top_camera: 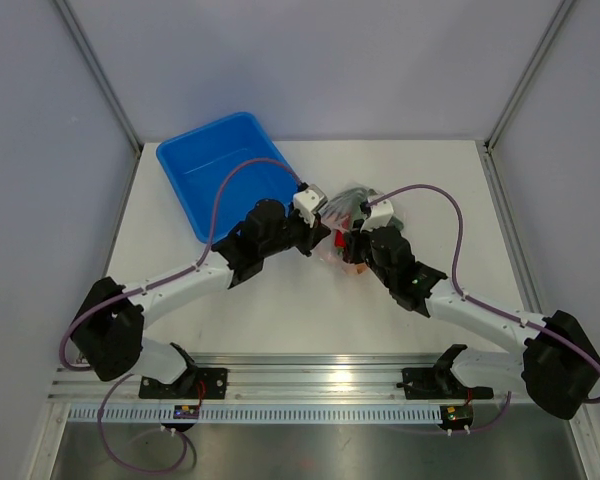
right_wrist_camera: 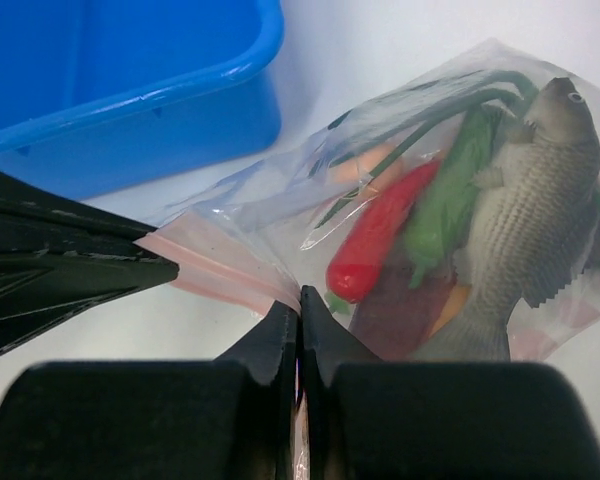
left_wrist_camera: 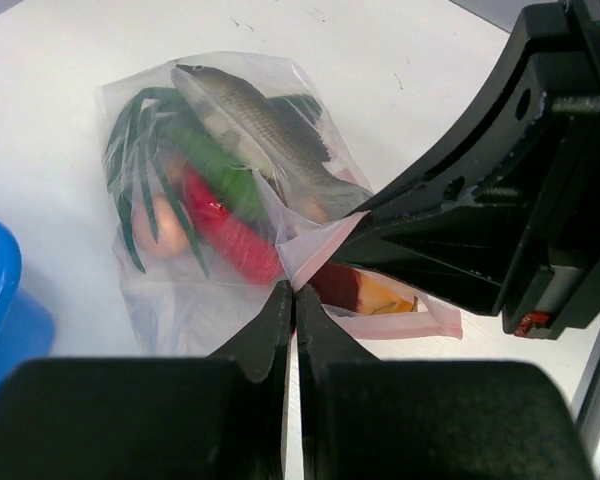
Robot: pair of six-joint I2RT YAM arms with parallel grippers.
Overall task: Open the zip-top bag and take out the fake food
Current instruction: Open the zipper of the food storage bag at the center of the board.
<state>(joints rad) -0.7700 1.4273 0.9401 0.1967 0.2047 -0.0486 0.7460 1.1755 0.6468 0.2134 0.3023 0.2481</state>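
Note:
The clear zip-top bag (top_camera: 346, 207) is held up above the white table just right of the blue tub. Inside it the fake food shows through the plastic: a grey fish (left_wrist_camera: 265, 130), a red chili (right_wrist_camera: 378, 238) and green pieces (right_wrist_camera: 448, 190). My left gripper (left_wrist_camera: 293, 292) is shut on one lip of the pink zip strip (left_wrist_camera: 315, 245). My right gripper (right_wrist_camera: 300, 295) is shut on the opposite lip of that strip (right_wrist_camera: 215, 268). The two grippers (top_camera: 325, 240) (top_camera: 349, 243) meet tip to tip at the bag's near edge. The strip is pinched up between them.
The blue tub (top_camera: 225, 170) stands at the back left, close to the bag and behind my left arm. The tub's wall (right_wrist_camera: 120, 130) fills the upper left of the right wrist view. Grey walls enclose the table on three sides.

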